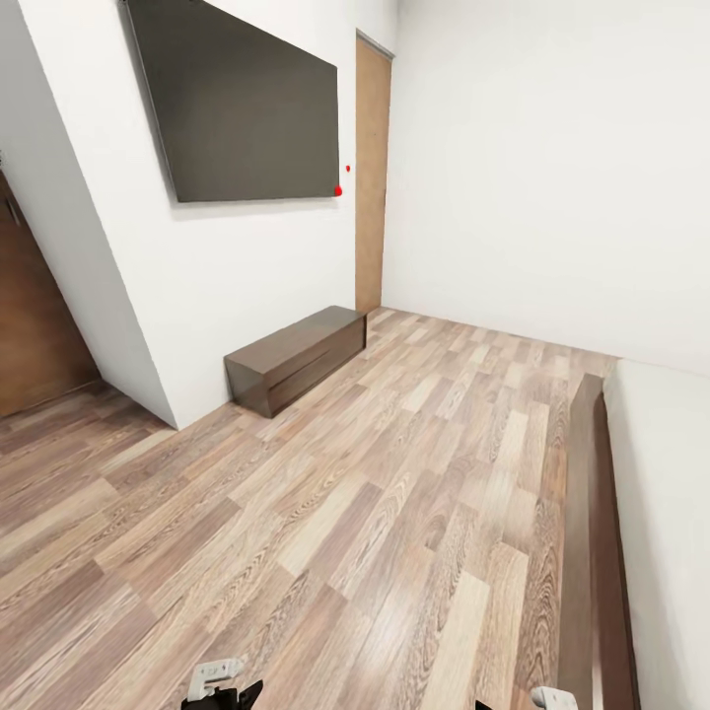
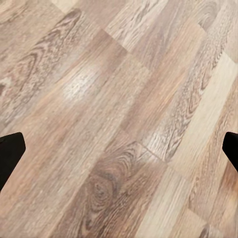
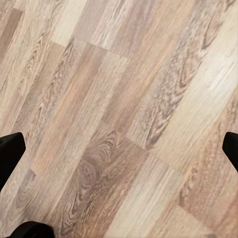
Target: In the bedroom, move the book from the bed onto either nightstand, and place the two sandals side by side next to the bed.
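Head view, left to right: brown wooden door (image 1: 30, 316) at the far left edge, then a white wall (image 1: 227, 266) carrying a big dark TV (image 1: 242, 99) with two red dots at its lower right corner. Low dark-brown bench (image 1: 296, 357) sits on the floor against that wall, under the TV. Tan door (image 1: 372, 177) in the corner behind it, then a plain white wall across the back. Wood-plank floor (image 1: 345, 513) fills the middle. Bed (image 1: 592, 552) along the right edge: dark frame rail running toward the camera, pale mattress (image 1: 671, 513) right of it. Book, sandals, nightstand: can't place them from these frames.

Bottom edge of the head view: bits of the left arm (image 1: 222, 682) and right arm (image 1: 552, 698) poke in, white and black.

Left gripper (image 2: 119, 151): wrist view looks straight down at floor planks, black fingertips (image 2: 10, 153) at opposite edges, spread wide, nothing between them.

Right gripper (image 3: 119, 151): same, fingertips (image 3: 11, 151) far apart over bare planks, holding nothing. Dark rounded shape at one corner of that view, can't tell what.
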Robot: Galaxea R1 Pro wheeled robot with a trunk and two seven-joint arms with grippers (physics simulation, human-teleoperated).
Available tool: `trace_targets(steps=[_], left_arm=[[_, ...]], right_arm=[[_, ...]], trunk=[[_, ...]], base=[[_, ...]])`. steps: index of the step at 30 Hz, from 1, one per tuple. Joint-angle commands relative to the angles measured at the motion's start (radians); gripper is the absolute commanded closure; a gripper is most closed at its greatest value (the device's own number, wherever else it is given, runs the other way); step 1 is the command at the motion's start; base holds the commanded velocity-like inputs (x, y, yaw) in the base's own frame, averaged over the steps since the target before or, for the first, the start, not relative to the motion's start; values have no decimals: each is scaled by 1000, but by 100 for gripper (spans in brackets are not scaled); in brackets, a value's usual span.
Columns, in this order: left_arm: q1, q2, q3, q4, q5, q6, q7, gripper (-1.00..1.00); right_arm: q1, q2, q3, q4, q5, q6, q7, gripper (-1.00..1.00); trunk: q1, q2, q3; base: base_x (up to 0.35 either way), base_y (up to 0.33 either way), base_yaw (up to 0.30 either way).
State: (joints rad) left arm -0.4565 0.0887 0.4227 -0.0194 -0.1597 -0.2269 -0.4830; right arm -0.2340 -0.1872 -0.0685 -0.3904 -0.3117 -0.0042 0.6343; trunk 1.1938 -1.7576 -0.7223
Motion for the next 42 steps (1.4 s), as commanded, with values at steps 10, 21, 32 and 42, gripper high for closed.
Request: trace_targets(steps=[10,21,32,42], left_arm=[[-1,0,8,1,-11,-5,-2,-100],[-1,0,8,1,-11,-5,-2,-100],[-1,0,8,1,-11,-5,-2,-100],[-1,0,8,1,-11,-4,-2,-100]], right_arm=[[-1,0,-3,2,-4,0,5,-100],[-1,0,-5,1,-4,0,5,-100],[-1,0,-5,2,-4,0,5,-100],[-1,0,-8,6,-4,0,6,-100]], trunk=[[0,0,15],[0,0,31],[0,0,32],[0,0,32]], base=[[0,0,0],[0,0,0],[151,0,0],[329,0,0]])
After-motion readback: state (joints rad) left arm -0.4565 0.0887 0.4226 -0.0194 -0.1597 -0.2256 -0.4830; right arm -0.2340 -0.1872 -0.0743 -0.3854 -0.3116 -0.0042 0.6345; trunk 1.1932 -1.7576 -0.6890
